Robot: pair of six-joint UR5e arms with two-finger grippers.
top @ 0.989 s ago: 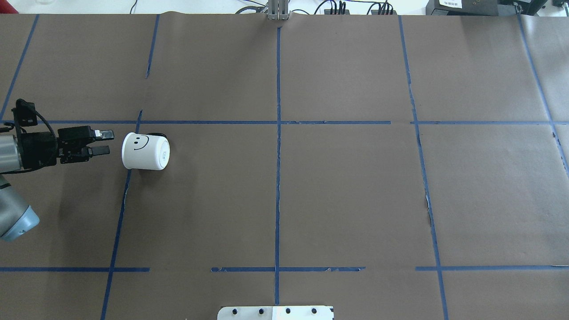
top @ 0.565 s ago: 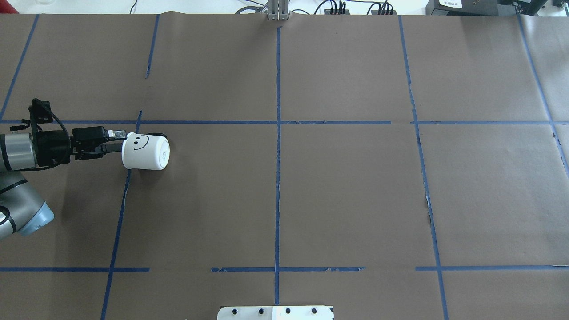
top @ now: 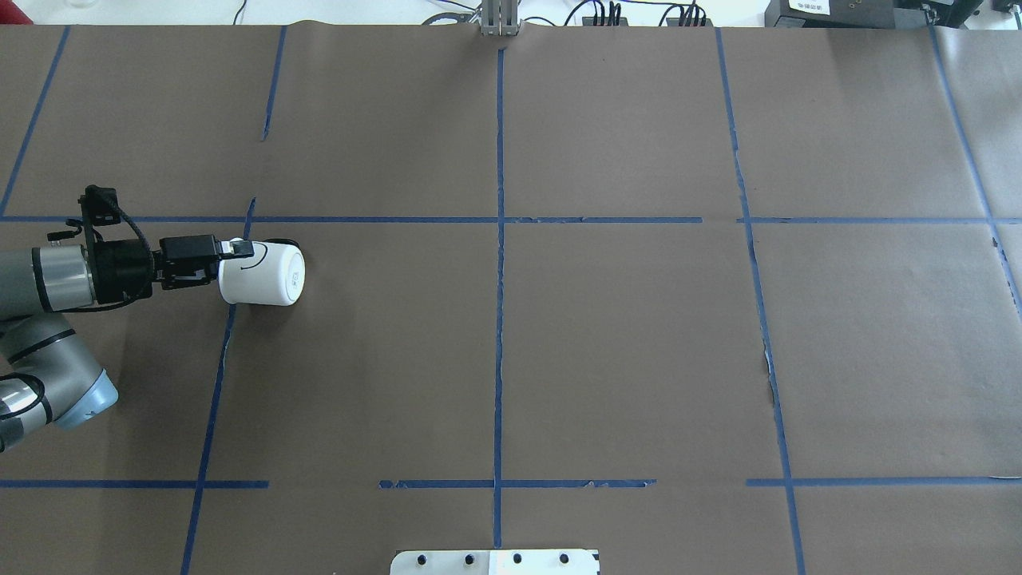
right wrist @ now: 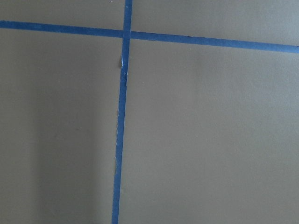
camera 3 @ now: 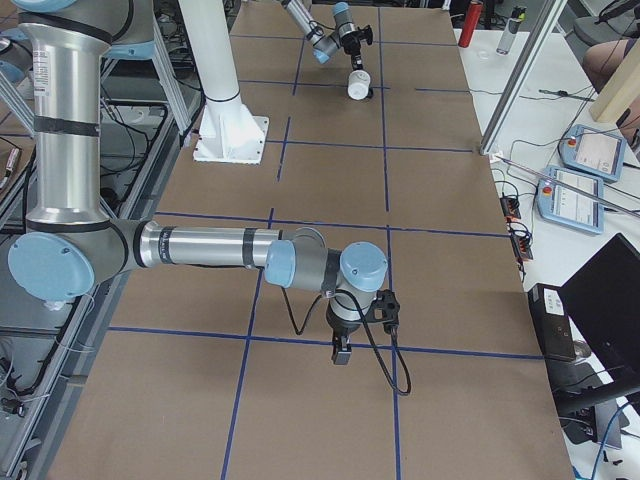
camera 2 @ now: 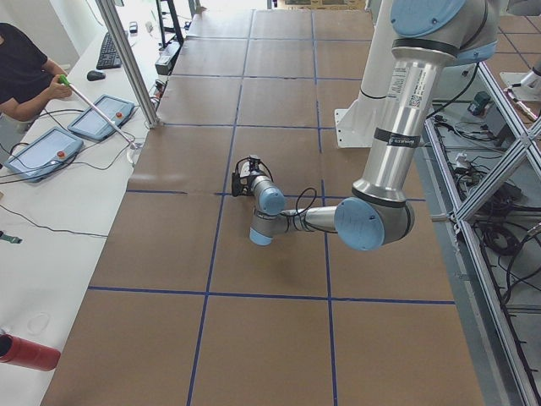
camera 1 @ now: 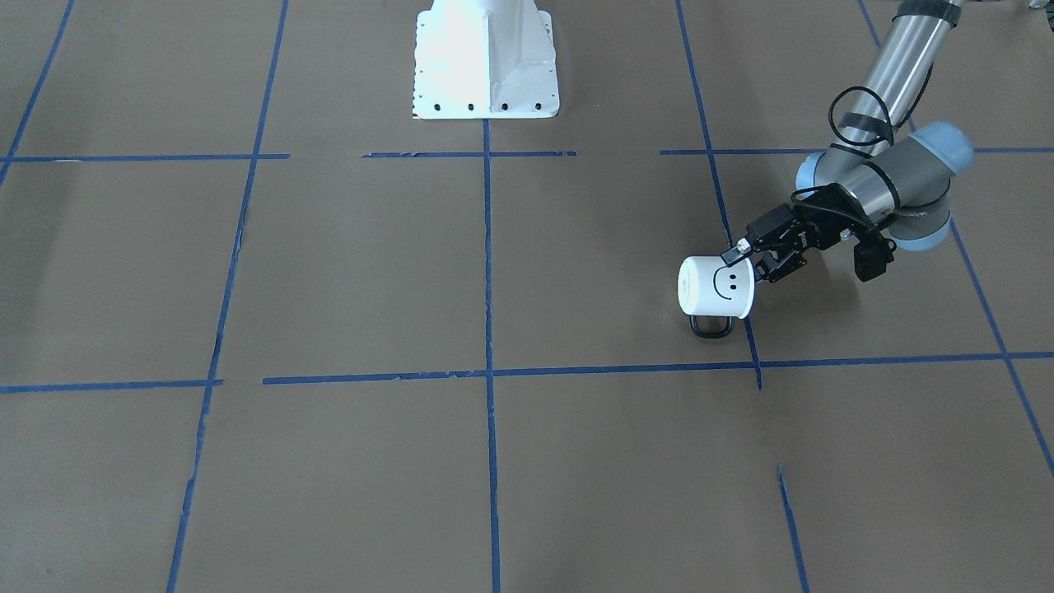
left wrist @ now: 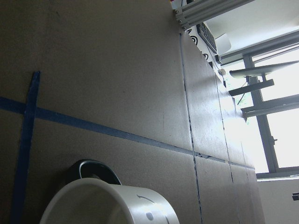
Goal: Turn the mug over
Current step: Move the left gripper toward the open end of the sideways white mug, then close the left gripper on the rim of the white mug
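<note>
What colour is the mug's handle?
Black; the handle shows best in the exterior front-facing view.

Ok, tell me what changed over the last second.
The left hand moved the way its fingers point, up to the mug. It was apart from the mug, and now its upper finger lies over the rim, covering part of the smiley. It has not visibly closed. The mug stayed put, on its side, with its opening toward the hand.

Brown paper table (top: 639, 359) gridded with blue tape (top: 499, 319); bright window (left wrist: 284, 140) beyond.
</note>
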